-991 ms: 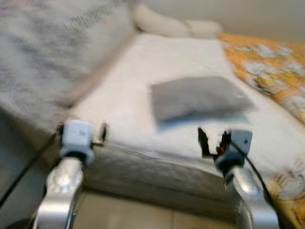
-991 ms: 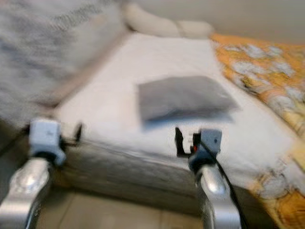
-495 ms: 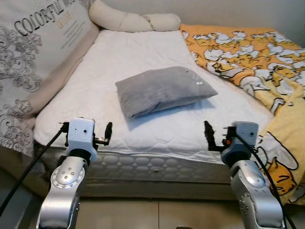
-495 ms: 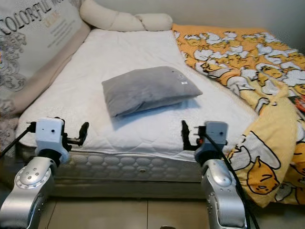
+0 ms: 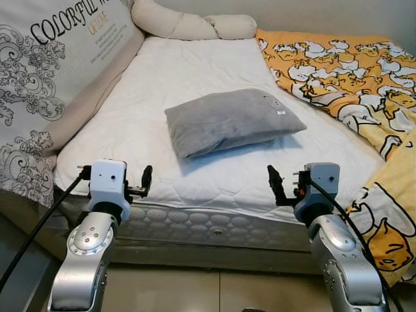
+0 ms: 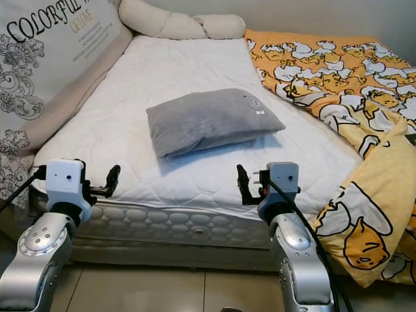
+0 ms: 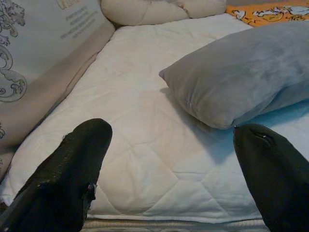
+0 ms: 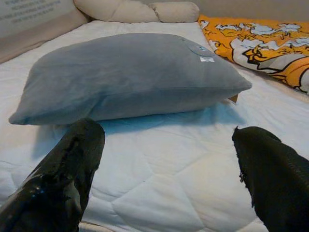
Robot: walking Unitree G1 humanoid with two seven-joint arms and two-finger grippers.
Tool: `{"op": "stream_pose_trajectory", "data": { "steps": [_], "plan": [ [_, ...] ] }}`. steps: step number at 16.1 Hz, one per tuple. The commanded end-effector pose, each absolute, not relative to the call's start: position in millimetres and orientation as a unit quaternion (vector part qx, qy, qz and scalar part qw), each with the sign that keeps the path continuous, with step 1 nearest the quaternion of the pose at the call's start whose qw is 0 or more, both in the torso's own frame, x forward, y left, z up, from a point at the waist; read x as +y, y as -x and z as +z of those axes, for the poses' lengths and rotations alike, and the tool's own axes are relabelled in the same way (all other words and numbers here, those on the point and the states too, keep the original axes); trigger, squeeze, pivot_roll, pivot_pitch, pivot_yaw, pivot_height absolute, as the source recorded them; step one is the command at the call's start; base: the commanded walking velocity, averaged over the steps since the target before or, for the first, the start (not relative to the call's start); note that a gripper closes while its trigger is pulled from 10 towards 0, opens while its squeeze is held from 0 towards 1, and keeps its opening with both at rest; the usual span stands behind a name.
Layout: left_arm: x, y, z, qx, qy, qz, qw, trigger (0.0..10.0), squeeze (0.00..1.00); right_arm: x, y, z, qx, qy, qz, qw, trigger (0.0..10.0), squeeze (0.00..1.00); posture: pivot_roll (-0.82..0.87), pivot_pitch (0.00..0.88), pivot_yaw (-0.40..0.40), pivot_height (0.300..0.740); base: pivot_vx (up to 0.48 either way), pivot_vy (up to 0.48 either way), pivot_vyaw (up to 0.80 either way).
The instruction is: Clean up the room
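White quilted mattress [image 5: 188,84] fills the scene, with a printed headboard cushion [image 5: 45,71] along the robot's left and a long cream bolster [image 5: 195,26] at the far end.

Both arms are raised at the near edge of the bed. The left end effector [image 7: 174,169] has its two black fingers spread wide with nothing between them, and the right end effector [image 8: 169,169] is likewise open and empty. Out beyond them, the grey pillow [image 5: 233,120] lies askew in the middle of the mattress, well apart from either end effector. Further to the robot's right, the orange cartoon-print blanket [image 5: 351,71] is bunched up and spills over the bed's edge.

A second ago the head views were smeared by motion; half a second ago they had sharpened, and now the bed sits slightly differently in frame, so the camera has shifted a little, not the bedding. My reading is that the robot has finished its approach and squared up to the bed, with no tidying begun yet.

The head views give the layout: both arms, the mattress side and the blanket's drape. The wrist views add the finger spread and close detail: the right wrist sees the pillow's small white tag [image 8: 207,59], while the left wrist sees the pillow's near corner.
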State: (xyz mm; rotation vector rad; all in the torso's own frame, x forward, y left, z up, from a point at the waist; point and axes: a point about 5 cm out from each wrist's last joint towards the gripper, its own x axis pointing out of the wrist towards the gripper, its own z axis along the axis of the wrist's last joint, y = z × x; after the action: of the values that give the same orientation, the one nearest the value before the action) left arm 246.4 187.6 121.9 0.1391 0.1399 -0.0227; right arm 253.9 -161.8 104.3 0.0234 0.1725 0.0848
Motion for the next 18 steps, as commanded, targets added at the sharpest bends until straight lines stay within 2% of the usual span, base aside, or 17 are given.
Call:
{"op": "stream_pose_trajectory", "data": {
  "steps": [1, 11, 14, 18],
  "plan": [
    [186.4, -248.9, 121.9, 0.073, -0.067, -0.017, 0.995, 10.0, 0.00, -162.3, -255.6, 100.4, 0.102, -0.011, 0.040, 0.994, 10.0, 0.00, 0.01, 0.000, 0.007, 0.740, 0.322, 0.000, 0.00],
    [183.9, -251.3, 122.1, 0.075, -0.068, -0.025, 0.995, 10.0, 0.00, -161.2, -258.6, 99.8, 0.105, -0.001, 0.040, 0.994, 10.0, 0.00, 0.01, 0.000, 0.005, 0.740, 0.321, 0.000, 0.00],
    [182.6, -251.4, 121.7, 0.075, -0.069, -0.028, 0.994, 10.0, 0.00, -161.1, -258.7, 99.1, 0.106, -0.003, 0.040, 0.994, 10.0, 0.00, 0.01, 0.000, 0.003, 0.740, 0.317, 0.000, -0.69],
    [182.2, -251.3, 120.8, 0.075, -0.070, -0.029, 0.994, 10.0, 0.00, -160.9, -258.8, 98.9, 0.103, -0.001, 0.042, 0.994, 10.0, 0.00, 0.00, 0.000, 0.003, 0.740, 0.320, 0.000, 0.00]
  ]
}}
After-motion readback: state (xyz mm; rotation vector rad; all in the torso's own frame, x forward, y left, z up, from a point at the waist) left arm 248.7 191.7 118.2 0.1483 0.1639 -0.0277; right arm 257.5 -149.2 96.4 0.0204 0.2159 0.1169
